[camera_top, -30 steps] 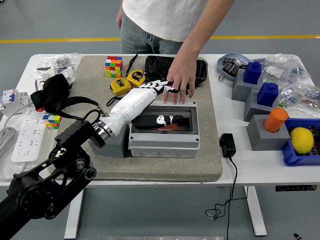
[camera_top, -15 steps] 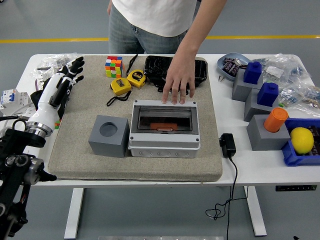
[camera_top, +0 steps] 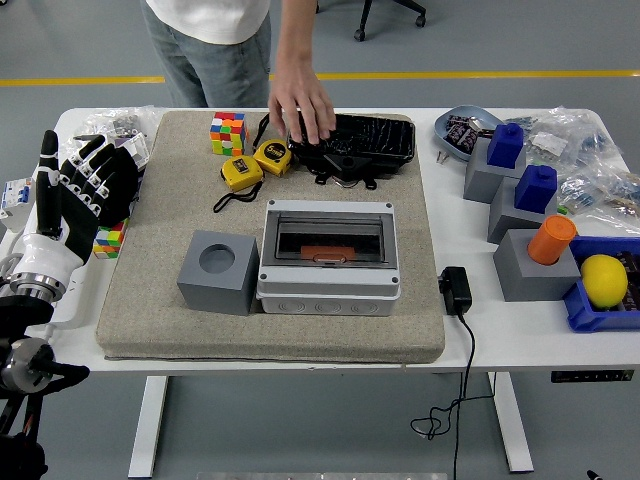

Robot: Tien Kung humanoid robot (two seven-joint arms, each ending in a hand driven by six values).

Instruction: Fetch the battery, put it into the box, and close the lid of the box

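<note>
While my left hand [camera_top: 78,190] hangs over the left end of the white table [camera_top: 520,325], its fingers are spread wide and upright and it holds nothing. It sits well apart from the grey box [camera_top: 329,254], above a small cube puzzle [camera_top: 108,241] and a white power strip [camera_top: 62,296] at the mat's left edge. My right hand does not show.

The box stands in the middle of the tan mat [camera_top: 270,320] with its clear lid [camera_top: 328,238] down over the opening. Through the lid I see something orange [camera_top: 325,252] lying inside; whether it is the battery I cannot tell. A grey block with a round hole [camera_top: 219,271] stands touching the box's left side.

At the far side a person stands, one hand [camera_top: 301,104] resting on the left end of a black tray [camera_top: 356,143] behind the box. Two yellow tape measures [camera_top: 256,164] and a coloured cube [camera_top: 227,132] lie just left of that tray. A black adapter [camera_top: 454,291] lies on the table right of the mat.
</note>
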